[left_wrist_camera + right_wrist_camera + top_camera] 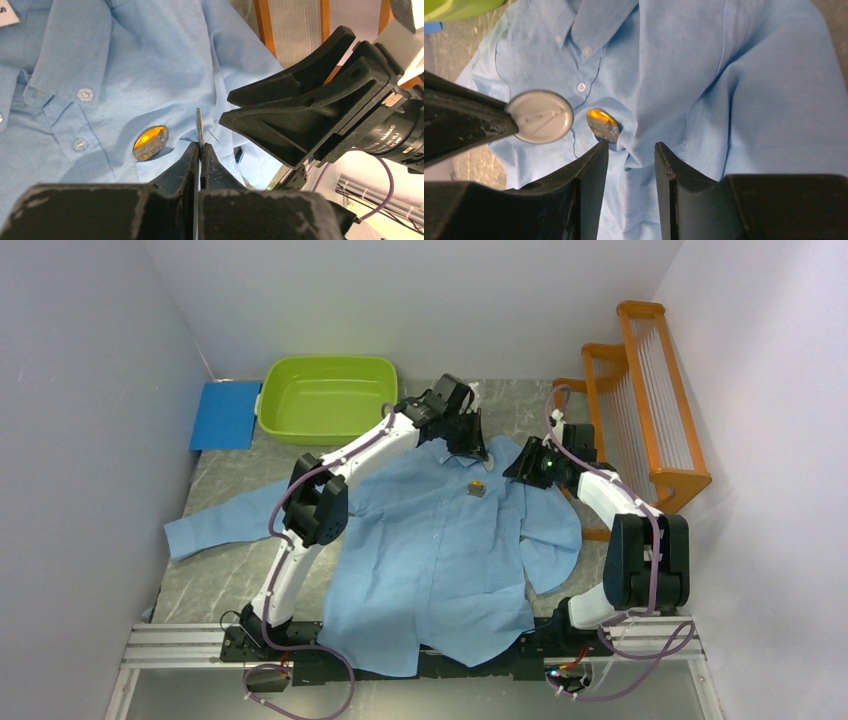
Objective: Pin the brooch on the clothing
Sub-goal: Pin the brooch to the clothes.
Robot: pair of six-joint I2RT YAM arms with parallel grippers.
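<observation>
The shirt (430, 550) lies spread over the middle of the worktop (210, 580), collar toward the far edge and hem at the near edge. An amber oval brooch (478, 488) sits on its chest just beside the button strip, below the collar. The left pincer (200, 147) is clamped on the rim of a pale round disc (540, 116) with a thin pin standing out from it. The disc looks like a pin-back piece, though I cannot tell how it relates to the oval. The right pincer (630, 147) hangs half open and empty above the cloth near the brooch.

The pinning looks to be the step in hand. To do it well, the right pincer should pinch a small fold beside the oval. The pin should enter at a shallow angle through one layer only.

The left arm reaches diagonally from the near left corner, elbow raised and wrist bent down. The right arm runs along the right edge, its wrist turned inward to face the other pincer.
</observation>
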